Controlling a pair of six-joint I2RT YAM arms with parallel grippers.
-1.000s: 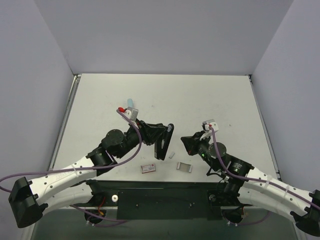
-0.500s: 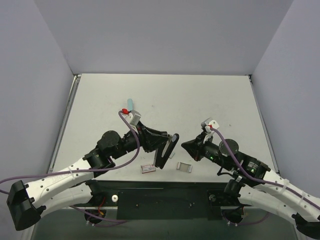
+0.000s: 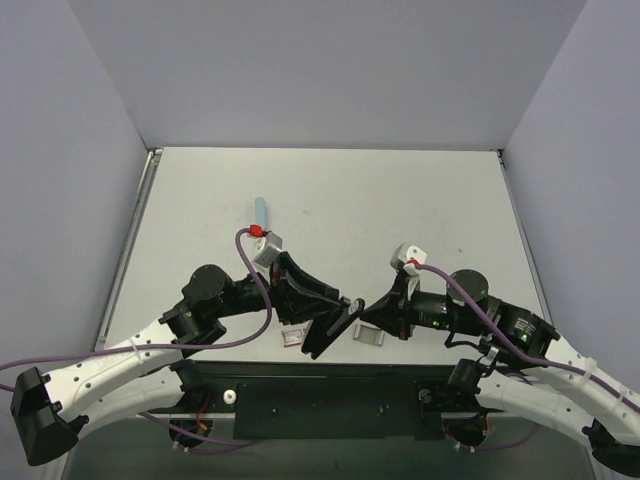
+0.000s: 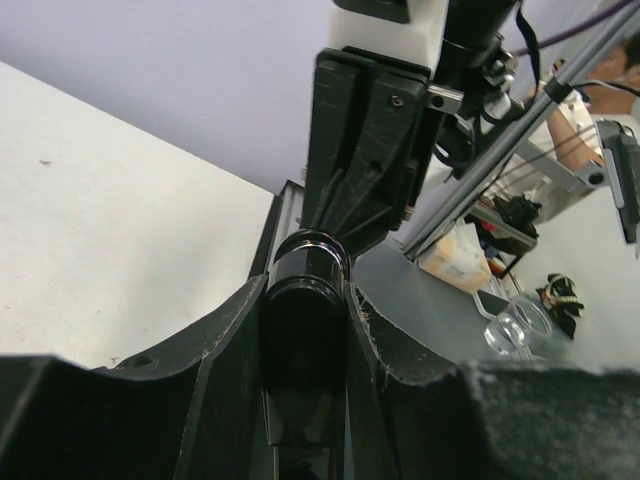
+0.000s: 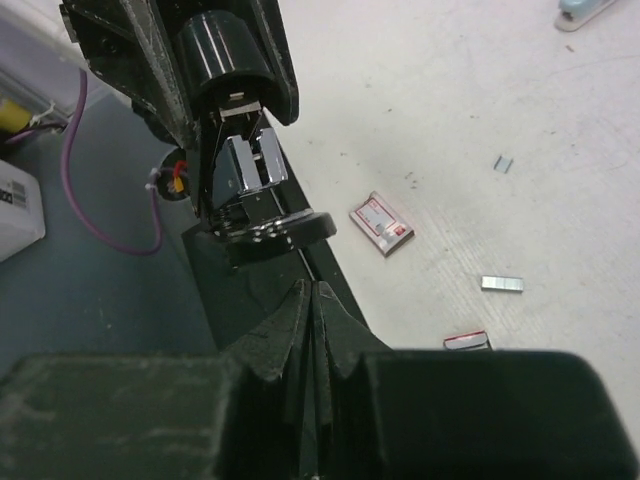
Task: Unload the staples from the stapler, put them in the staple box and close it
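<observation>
My left gripper (image 3: 322, 318) is shut on the black stapler (image 3: 343, 318) and holds it tilted above the table's near edge. In the left wrist view the stapler (image 4: 305, 340) fills the gap between the fingers (image 4: 225, 340). The right wrist view shows the stapler (image 5: 235, 60) hinged open with its shiny metal magazine (image 5: 252, 165) exposed; I cannot tell whether staples sit in it. My right gripper (image 5: 312, 292) is shut and empty, its tip just short of the stapler's lower end. From above, the right gripper (image 3: 368, 308) nearly touches the stapler. A loose staple strip (image 5: 501, 284) lies on the table.
A small staple box (image 3: 293, 338) lies by the near edge, with a second box (image 3: 370, 335) under the right gripper. A light blue item (image 3: 260, 210) lies farther back on the white table (image 3: 400, 200). A tiny staple piece (image 5: 503, 164) lies on the surface. The black base rail (image 3: 320, 385) runs along the front.
The left arm has carried the stapler down and right toward the near edge, tilting it. The right gripper has moved toward the near edge and now nearly touches the stapler. Both grips are unchanged.
</observation>
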